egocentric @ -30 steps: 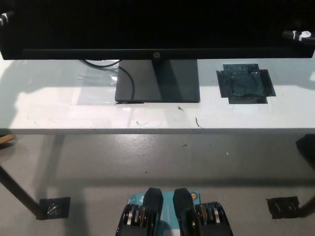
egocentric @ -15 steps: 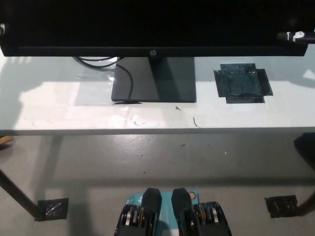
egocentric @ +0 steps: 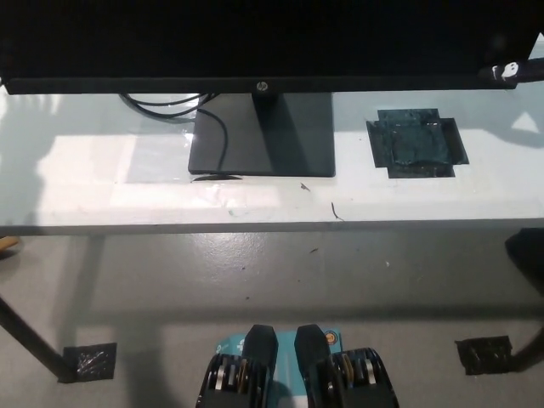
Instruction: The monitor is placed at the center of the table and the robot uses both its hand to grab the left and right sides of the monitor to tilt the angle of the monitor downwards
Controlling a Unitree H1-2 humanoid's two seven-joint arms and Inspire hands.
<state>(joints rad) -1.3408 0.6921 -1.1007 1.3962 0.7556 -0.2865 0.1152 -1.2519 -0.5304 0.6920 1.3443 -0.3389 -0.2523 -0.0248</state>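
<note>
Looking steeply down from the head view, a black monitor [egocentric: 263, 42] fills the top of the frame, its lower bezel running almost edge to edge. It stands on a square black base [egocentric: 262, 136] at the upper middle of a pale tabletop [egocentric: 127, 187], near the centre, probably so that both arms can reach its two sides evenly. A dark cable [egocentric: 212, 127] curls beside the base, and a patch of dark tape [egocentric: 416, 144] lies flat on the tabletop at the upper right.

At the upper right edge of the frame, only a small tip of the black right hand [egocentric: 508, 72] shows, with a white mark on it, sitting at the monitor's right end. That fits a grip on the right side for tilting, but whether its fingers are clamped on the monitor, together or apart cannot be told from so little.

The black left hand is not visible; the monitor's left end reaches the frame's upper left edge, and anything there is cut off. The top of the monitor is also out of frame, and the dark screen makes its tilt hard to judge.

Below the tabletop lies grey floor [egocentric: 255, 272] with more tape marks.
</note>
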